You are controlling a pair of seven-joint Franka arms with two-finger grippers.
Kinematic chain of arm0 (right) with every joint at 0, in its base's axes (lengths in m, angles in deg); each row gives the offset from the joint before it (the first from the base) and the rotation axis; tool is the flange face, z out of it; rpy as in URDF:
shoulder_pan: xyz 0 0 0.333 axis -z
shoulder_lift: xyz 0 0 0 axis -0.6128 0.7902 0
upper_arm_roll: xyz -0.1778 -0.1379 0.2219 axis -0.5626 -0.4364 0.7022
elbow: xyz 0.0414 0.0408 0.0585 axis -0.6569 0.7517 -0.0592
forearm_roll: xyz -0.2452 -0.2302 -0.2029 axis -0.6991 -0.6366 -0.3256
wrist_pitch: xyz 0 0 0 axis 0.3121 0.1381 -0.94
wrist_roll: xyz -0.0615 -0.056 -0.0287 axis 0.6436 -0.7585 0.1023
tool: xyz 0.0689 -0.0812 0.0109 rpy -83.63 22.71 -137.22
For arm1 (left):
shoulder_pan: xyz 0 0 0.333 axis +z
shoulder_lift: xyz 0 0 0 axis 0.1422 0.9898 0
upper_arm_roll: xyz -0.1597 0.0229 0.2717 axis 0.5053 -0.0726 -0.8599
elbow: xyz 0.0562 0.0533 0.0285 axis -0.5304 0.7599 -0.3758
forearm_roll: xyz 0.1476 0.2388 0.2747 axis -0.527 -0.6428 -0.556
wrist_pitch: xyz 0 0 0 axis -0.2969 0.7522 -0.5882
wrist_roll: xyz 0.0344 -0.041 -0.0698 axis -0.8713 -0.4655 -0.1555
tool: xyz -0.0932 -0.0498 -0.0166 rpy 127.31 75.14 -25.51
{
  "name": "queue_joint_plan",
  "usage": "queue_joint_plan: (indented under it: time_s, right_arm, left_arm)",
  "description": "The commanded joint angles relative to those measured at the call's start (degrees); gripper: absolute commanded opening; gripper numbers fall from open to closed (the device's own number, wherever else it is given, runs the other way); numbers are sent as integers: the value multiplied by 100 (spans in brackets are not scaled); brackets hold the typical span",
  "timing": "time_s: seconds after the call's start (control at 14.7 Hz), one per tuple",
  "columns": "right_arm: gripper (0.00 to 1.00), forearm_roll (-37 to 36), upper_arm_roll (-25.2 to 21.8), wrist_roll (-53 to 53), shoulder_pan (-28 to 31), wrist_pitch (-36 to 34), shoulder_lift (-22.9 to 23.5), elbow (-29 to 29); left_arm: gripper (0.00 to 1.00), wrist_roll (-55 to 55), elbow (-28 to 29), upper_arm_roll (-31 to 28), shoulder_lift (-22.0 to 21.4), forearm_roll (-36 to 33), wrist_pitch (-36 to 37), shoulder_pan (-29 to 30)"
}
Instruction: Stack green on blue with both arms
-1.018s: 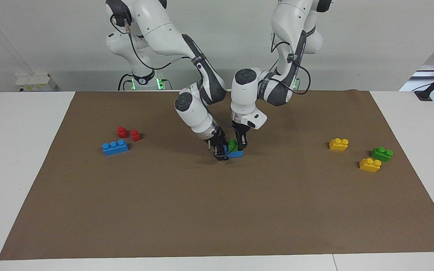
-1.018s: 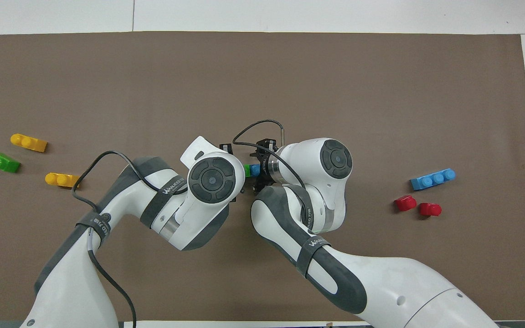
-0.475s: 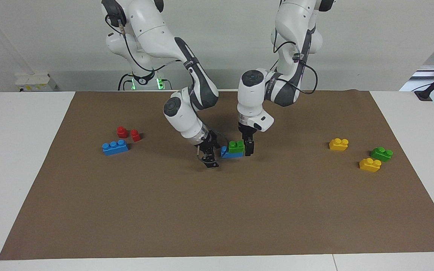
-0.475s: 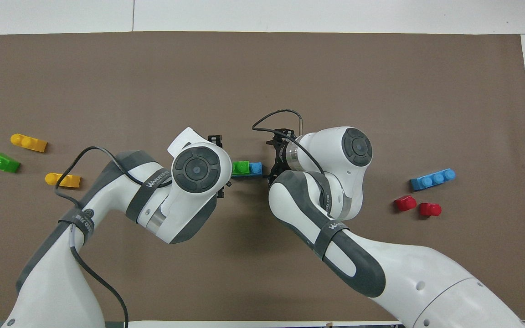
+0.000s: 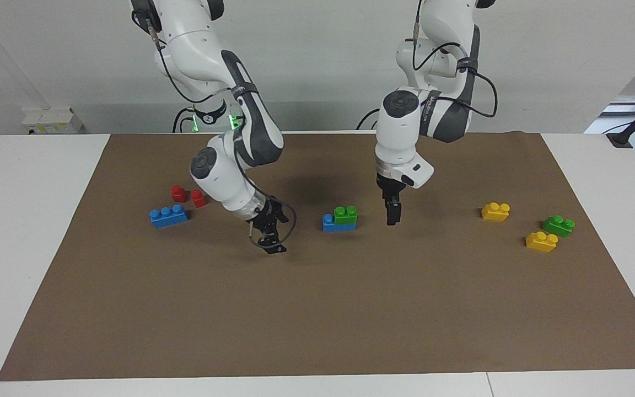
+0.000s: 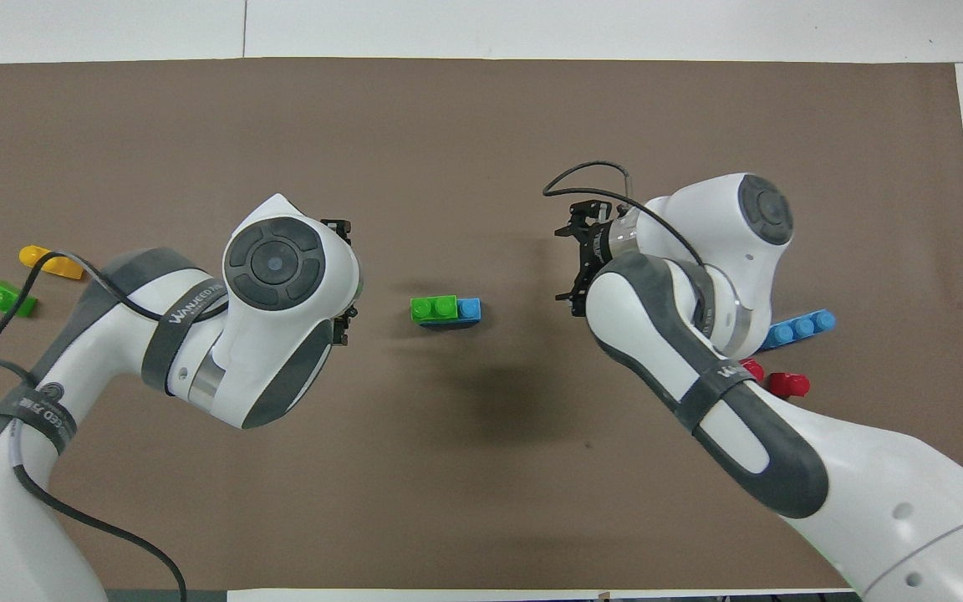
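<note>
The small green brick (image 5: 345,214) (image 6: 434,308) sits on a sky-blue brick (image 5: 328,223) (image 6: 470,309) at the middle of the brown mat, covering the part of it toward the left arm's end. One blue stud stays bare. My left gripper (image 5: 392,216) (image 6: 346,274) hangs open beside the stack, toward the left arm's end, and holds nothing. My right gripper (image 5: 271,238) (image 6: 570,263) hangs open and tilted over bare mat, apart from the stack toward the right arm's end.
A second blue brick (image 5: 168,215) and two red pieces (image 5: 188,196) lie toward the right arm's end. Two yellow bricks (image 5: 495,211) (image 5: 541,241) and a darker green brick (image 5: 558,225) lie toward the left arm's end.
Both grippers opened, let go of the stacked bricks and drew apart, each toward its own arm's end. The green-on-blue stack stayed in place.
</note>
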Motion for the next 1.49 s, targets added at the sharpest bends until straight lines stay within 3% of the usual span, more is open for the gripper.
queue_joint_plan:
  time_s: [0.0, 0.34, 0.61, 0.88, 1.09, 1.22, 1.43]
  right_arm:
    - [100, -687, 9, -1359, 698, -1131, -688, -218]
    - [100, -1486, 0, -4243, 1701, -3093, -1136, -1211]
    - [100, -2060, 0, -6124, 2053, -3613, -1804, -1301]
    - [100, -2569, 9, -7417, 2072, -4456, -1964, -1704]
    - [100, -2596, 18, -7657, 2089, -4510, -1955, -1810]
    - [100, -2614, 18, -7939, 2063, -4475, -1946, -1810]
    - [100, -2614, 9, -7966, 2106, -4510, -1955, -1801]
  left_arm:
    - [100, 1099, -155, 10, -51, -36, 427, 448]
    - [100, 3243, -217, 1, -192, -44, 551, 1406]
    - [100, 5571, -348, -17, -201, -89, 560, 1925]
    - [100, 8215, -875, -8, -183, -89, 1041, 2391]
    - [100, 9844, -1463, -17, -140, 60, 1823, 2523]
    - [100, 10374, -1832, -26, -166, 586, 2376, 2568]
    - [100, 11217, -2307, -43, -210, 641, 3352, 2568]
